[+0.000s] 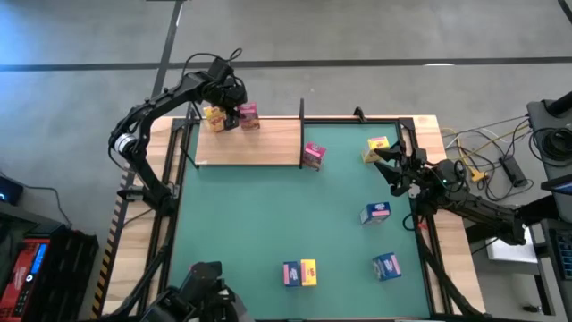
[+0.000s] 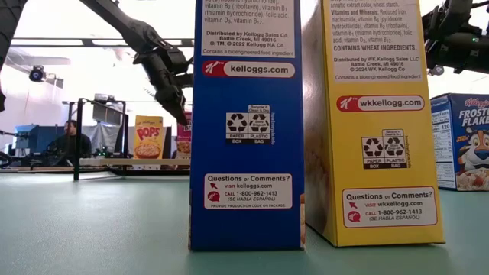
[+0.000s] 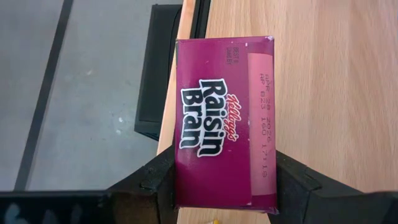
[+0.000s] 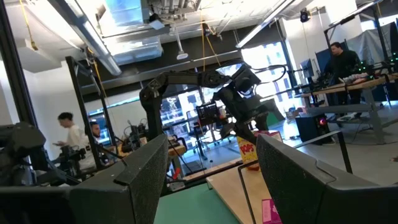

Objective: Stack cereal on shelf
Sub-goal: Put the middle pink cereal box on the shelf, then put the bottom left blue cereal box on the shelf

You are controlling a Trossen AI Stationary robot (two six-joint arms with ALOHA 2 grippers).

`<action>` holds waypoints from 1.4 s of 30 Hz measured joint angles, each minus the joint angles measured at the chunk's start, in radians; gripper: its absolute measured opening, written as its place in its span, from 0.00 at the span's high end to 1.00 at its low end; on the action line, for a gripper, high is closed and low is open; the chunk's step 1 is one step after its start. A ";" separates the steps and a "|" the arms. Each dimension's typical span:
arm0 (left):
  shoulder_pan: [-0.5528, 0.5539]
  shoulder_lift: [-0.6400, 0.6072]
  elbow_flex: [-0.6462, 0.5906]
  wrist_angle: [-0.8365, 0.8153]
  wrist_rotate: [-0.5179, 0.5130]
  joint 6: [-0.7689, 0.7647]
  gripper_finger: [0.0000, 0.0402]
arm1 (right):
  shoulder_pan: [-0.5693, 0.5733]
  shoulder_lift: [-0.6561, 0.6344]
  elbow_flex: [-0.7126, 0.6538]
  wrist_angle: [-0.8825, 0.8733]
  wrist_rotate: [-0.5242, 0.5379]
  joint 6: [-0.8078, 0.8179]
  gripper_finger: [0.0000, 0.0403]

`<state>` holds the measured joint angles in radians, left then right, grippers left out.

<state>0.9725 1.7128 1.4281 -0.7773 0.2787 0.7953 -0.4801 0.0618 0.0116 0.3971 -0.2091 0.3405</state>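
The small magenta Raisin Bran cardboard box (image 3: 224, 121) sits clamped between the two dark fingers of the left tool (image 1: 239, 114), right at the far edge of the pale wooden shelf board (image 1: 259, 150) with its thin black metal uprights. Just beside it on the board stands a small yellow cereal box (image 1: 214, 117), close to the back left corner.

Off the shelf's right end, another pink cereal box (image 1: 313, 156) rests on the green tabletop mat (image 1: 268, 224). Farther right, a second yellow box (image 1: 376, 148) lies near the mat's far right corner, just beside the right tool (image 1: 390, 161), whose fingers stand apart around nothing. Below that, a blue box (image 1: 376, 213) and then another blue box (image 1: 386, 266) sit along the right side, well apart from each other. Near the front edge, a blue box and a yellow one (image 1: 300, 273) stand touching, side by side.

Beyond the tabletop, a person (image 4: 73, 138) stands among workbenches in the room.
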 joint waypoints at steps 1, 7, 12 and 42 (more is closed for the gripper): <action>0.002 0.003 0.000 0.000 0.000 -0.003 0.59 | 0.000 0.000 0.000 0.000 0.000 0.000 0.42; 0.002 0.043 0.000 0.000 -0.001 -0.019 0.53 | 0.000 0.000 0.000 0.000 0.000 0.000 0.42; 0.002 0.051 0.000 0.000 -0.002 -0.030 0.50 | 0.000 0.000 0.000 0.000 0.000 0.000 0.42; 0.005 -0.089 0.000 -0.053 -0.006 -0.105 0.31 | 0.000 0.000 0.000 0.000 0.000 0.000 0.42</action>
<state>0.9771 1.6237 1.4281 -0.8303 0.2729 0.6899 -0.4801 0.0617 0.0116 0.3973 -0.2089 0.3405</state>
